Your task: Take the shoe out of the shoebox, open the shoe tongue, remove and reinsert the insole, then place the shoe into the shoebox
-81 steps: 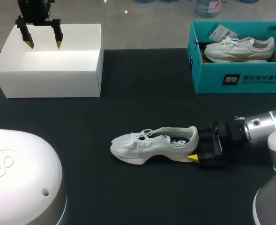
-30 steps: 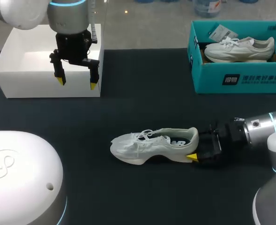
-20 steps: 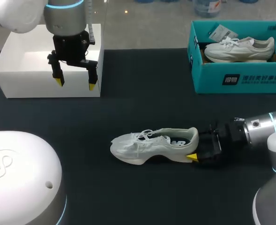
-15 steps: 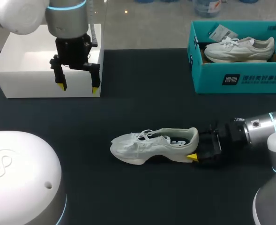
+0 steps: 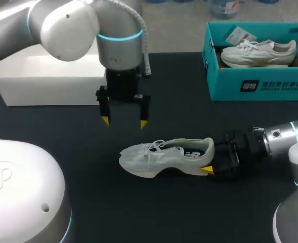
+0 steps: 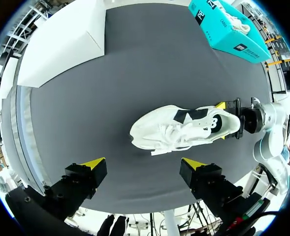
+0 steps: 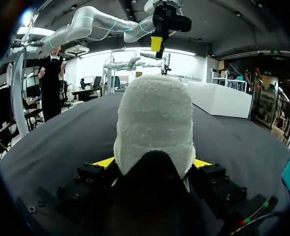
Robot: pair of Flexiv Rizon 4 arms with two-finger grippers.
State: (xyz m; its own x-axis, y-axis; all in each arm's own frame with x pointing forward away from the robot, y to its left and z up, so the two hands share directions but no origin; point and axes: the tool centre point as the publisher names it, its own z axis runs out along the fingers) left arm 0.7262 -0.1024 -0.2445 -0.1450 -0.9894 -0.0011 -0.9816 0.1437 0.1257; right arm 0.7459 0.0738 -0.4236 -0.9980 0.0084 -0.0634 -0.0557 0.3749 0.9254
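A white sneaker (image 5: 161, 156) stands upright on the black table, toe to the left, its dark insole (image 5: 193, 151) showing in the opening. My right gripper (image 5: 211, 158) is shut on the heel; in the right wrist view the heel (image 7: 154, 128) fills the gap between the yellow fingertips (image 7: 104, 162). My left gripper (image 5: 124, 122) hangs open above the table just behind the shoe's laces. In the left wrist view the sneaker (image 6: 181, 129) lies ahead of the wide-open left gripper (image 6: 144, 164). The teal shoebox (image 5: 255, 87) stands at the back right.
A second white shoe (image 5: 258, 52) with a tag lies inside the teal shoebox. A white open box (image 5: 52, 83) stands at the back left, partly behind my left arm. Black table surface surrounds the sneaker on all sides.
My left arm has swung from over the white box forward and to the right, ending just behind the sneaker, still open. The right gripper and the shoe have stayed put.
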